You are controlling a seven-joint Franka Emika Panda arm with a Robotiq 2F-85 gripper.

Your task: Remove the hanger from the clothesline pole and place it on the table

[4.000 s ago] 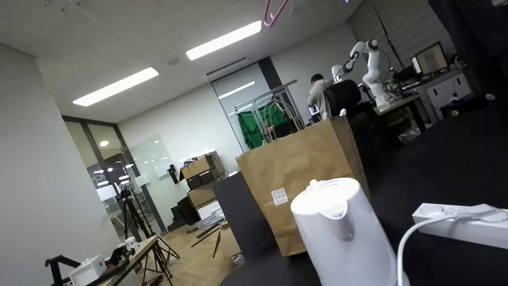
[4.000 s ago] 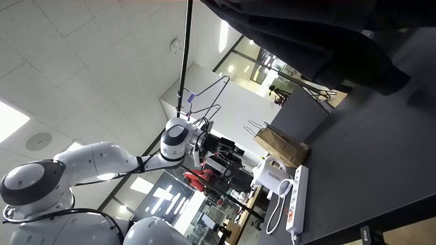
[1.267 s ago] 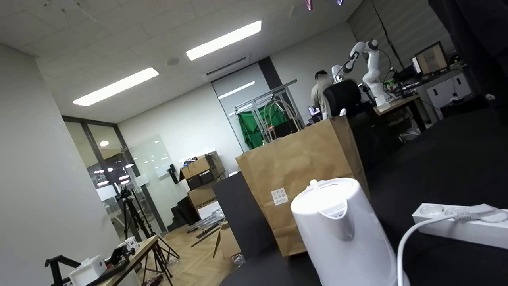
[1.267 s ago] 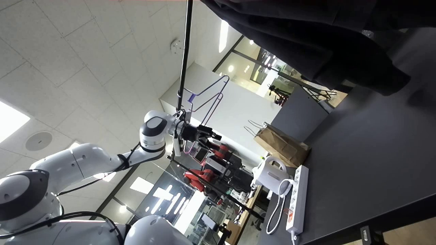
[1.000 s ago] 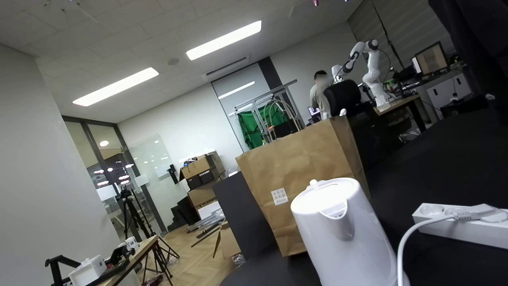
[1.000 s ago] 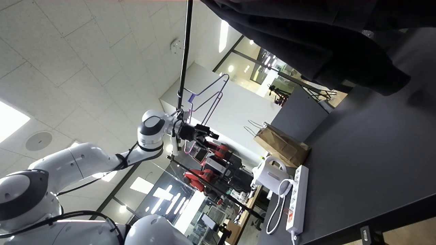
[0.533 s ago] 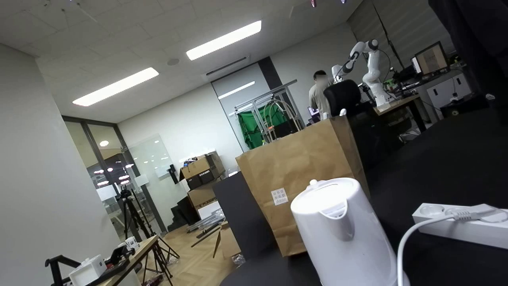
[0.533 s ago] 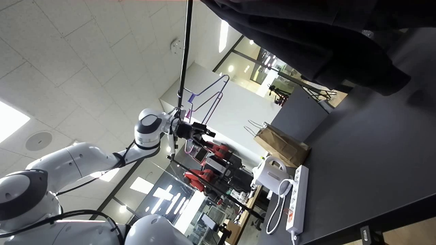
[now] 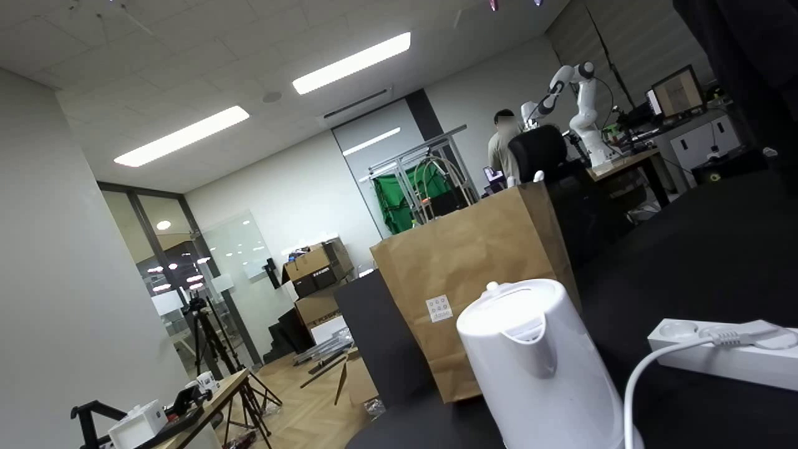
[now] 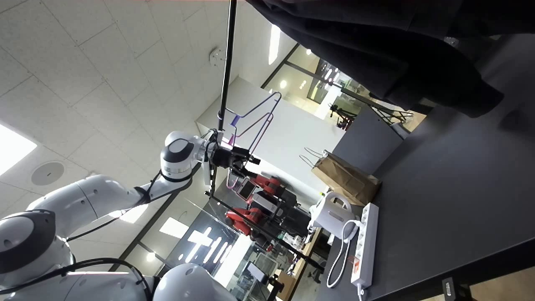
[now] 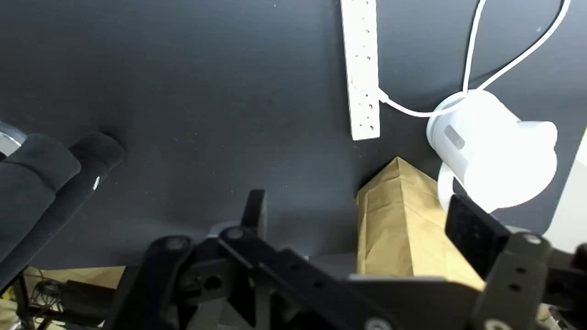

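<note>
A thin purple hanger [image 10: 235,120] hangs from the dark clothesline pole [image 10: 225,79]. A second, pinker hanger [image 10: 231,140] hangs beside it, partly hidden behind my gripper and wrist. In an exterior view only the small tips of the pinkish hanger [image 9: 494,5] and the purple hanger [image 9: 538,2] show at the top edge. My gripper [image 10: 253,167] is just below the pole, in front of the pinker hanger. In the wrist view my gripper [image 11: 362,215] is wide open with nothing between its fingers; no hanger shows there. The black table [image 11: 229,91] lies below.
A white kettle [image 11: 500,146], a brown paper bag [image 11: 403,220] and a white power strip [image 11: 362,68] with a white cable stand on the table. Dark clothing [image 10: 376,54] hangs over the table's far side, also in the wrist view [image 11: 27,192].
Since four seconds ago my gripper has risen, and it is still moving. The pinker hanger has shifted; its corner left most of an exterior view through the top edge.
</note>
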